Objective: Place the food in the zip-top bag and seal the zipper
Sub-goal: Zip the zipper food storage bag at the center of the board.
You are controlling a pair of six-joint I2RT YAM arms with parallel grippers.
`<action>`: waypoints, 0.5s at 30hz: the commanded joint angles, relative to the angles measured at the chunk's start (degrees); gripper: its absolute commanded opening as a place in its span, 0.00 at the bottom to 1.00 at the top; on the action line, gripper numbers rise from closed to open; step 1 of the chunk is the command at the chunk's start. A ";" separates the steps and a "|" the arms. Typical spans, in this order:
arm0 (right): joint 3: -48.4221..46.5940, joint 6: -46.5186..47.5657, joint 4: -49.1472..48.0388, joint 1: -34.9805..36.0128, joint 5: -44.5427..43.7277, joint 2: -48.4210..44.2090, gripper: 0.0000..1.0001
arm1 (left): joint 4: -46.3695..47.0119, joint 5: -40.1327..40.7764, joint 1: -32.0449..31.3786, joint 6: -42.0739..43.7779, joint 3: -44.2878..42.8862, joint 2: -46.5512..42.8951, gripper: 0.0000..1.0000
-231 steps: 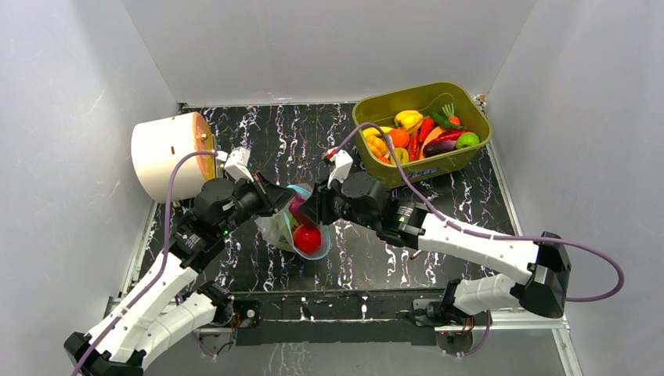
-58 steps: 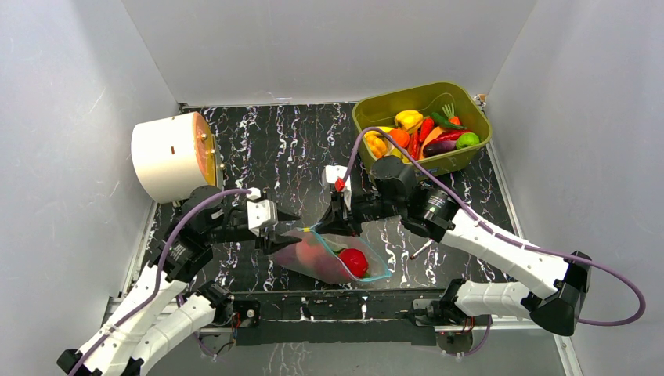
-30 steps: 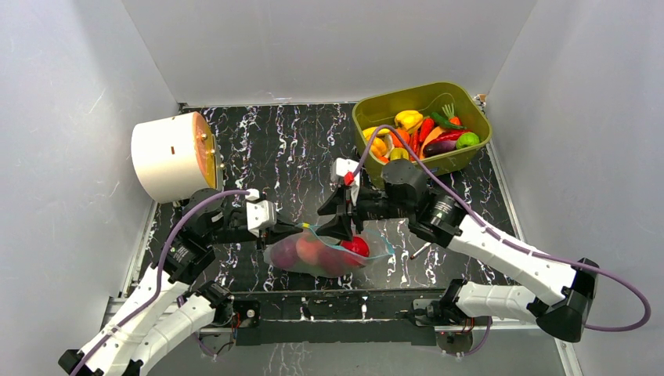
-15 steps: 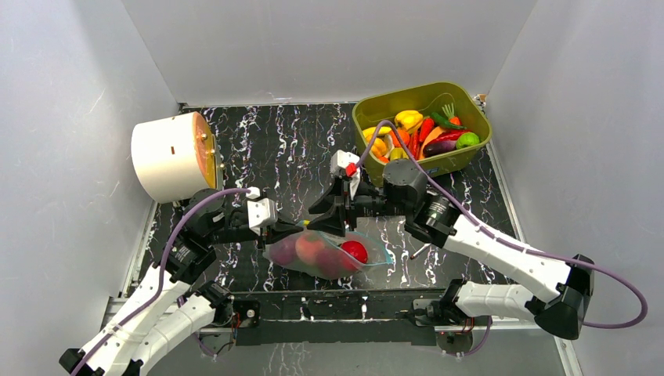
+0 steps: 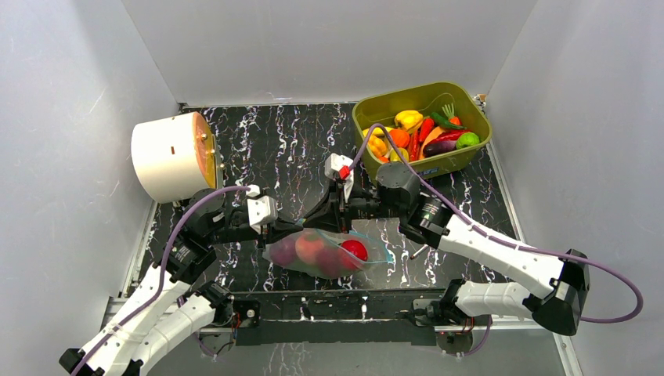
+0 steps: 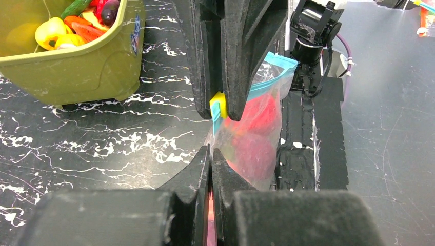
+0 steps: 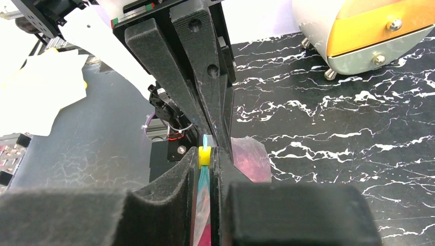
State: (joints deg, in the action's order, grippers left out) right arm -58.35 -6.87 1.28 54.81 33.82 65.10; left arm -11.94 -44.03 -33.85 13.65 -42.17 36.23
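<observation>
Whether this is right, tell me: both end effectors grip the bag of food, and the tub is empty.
Wrong: the top view shows the tub full of food. The left end effector and right end effector do grip the bag of food.

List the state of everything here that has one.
Bag, held by both claws, food inside.
Zipper, looks open on the stretch past the slider.
Slider, at the zipper end near the left claw.
Left claw, shut on bag corner.
Right claw, shut on zipper at the slider.
Tub, open, holds more toy food.
Drawer, looks shut.
</observation>
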 commanded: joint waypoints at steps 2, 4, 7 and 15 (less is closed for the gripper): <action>-0.20 1.28 -2.78 0.37 -0.43 -0.05 0.00 | 2.88 -0.40 0.17 -0.81 -0.48 -0.29 0.00; -0.12 1.42 -2.84 0.37 -0.12 -0.11 0.00 | 3.13 0.34 0.14 -1.35 -0.51 -0.51 0.00; -0.01 1.42 -3.37 0.37 0.49 -0.24 0.00 | 3.72 -0.38 0.18 -1.77 -0.54 -1.01 0.08; -0.28 1.29 -4.10 0.43 0.94 0.48 0.00 | 4.25 -3.78 0.18 -1.44 -1.48 0.17 0.25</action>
State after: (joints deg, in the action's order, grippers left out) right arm -58.28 -6.11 1.39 54.83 34.26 65.78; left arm -9.23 -44.93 -33.85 11.57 -42.22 35.90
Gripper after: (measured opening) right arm 0.063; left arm 0.251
